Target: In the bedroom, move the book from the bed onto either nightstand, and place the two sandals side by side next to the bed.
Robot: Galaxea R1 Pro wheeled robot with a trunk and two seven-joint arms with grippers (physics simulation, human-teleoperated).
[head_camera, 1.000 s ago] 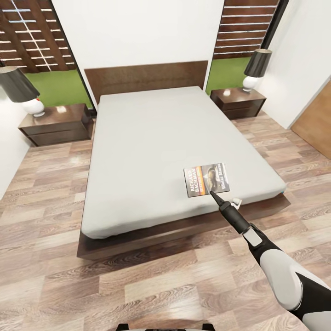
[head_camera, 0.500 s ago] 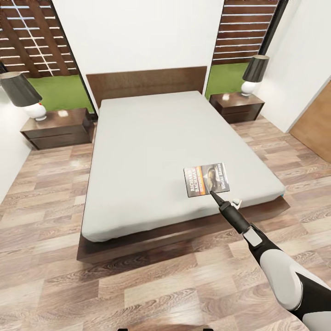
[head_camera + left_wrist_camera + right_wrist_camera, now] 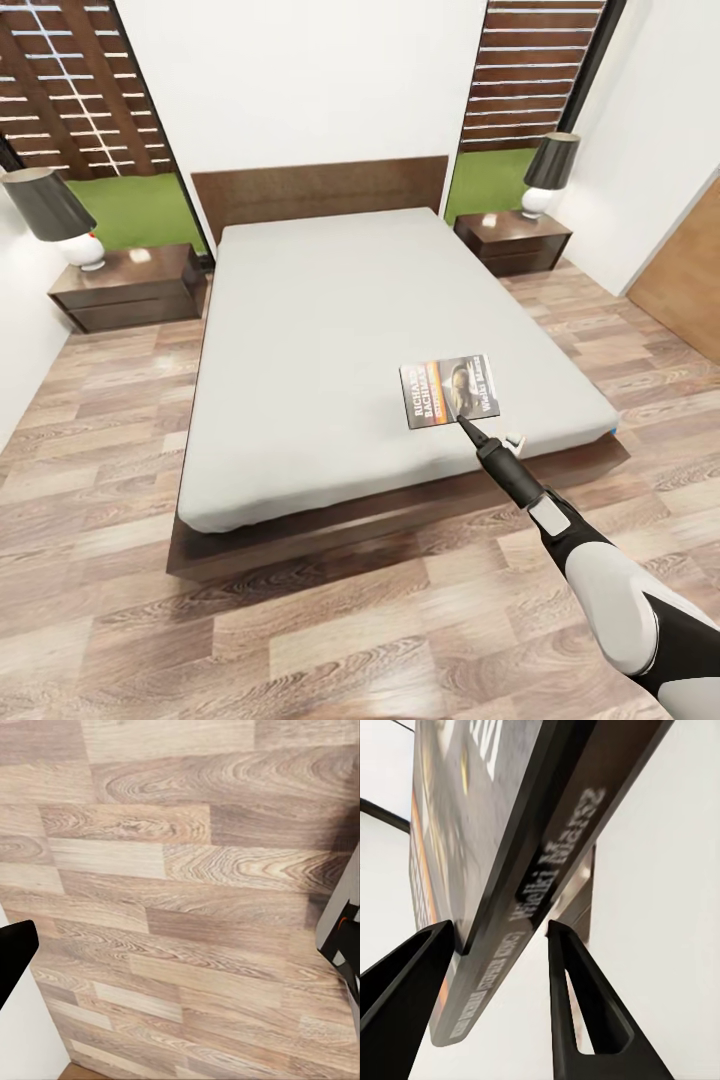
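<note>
The book (image 3: 450,390), with its dark photo cover and white "RICHARD" lettering, hangs lifted over the near right part of the bed (image 3: 330,330). My right gripper (image 3: 465,425) is shut on its lower edge. In the right wrist view the book (image 3: 510,832) stands edge-on between the two dark fingers (image 3: 577,1012). One nightstand (image 3: 130,290) stands left of the headboard and the other nightstand (image 3: 512,240) right of it. A tiny blue sliver (image 3: 612,428) peeks out at the bed's near right corner; I cannot tell if it is a sandal. The left gripper (image 3: 180,952) hangs open over the plank floor.
Each nightstand carries a lamp with a dark shade, the left lamp (image 3: 55,215) and the right lamp (image 3: 548,170). A wooden door (image 3: 690,280) is in the right wall. Wood-plank floor (image 3: 300,620) runs around the bed's dark platform frame (image 3: 380,510).
The whole picture has shifted: the camera has tilted up, so bed and nightstands sit lower in the picture. The book stays held in the right gripper.
</note>
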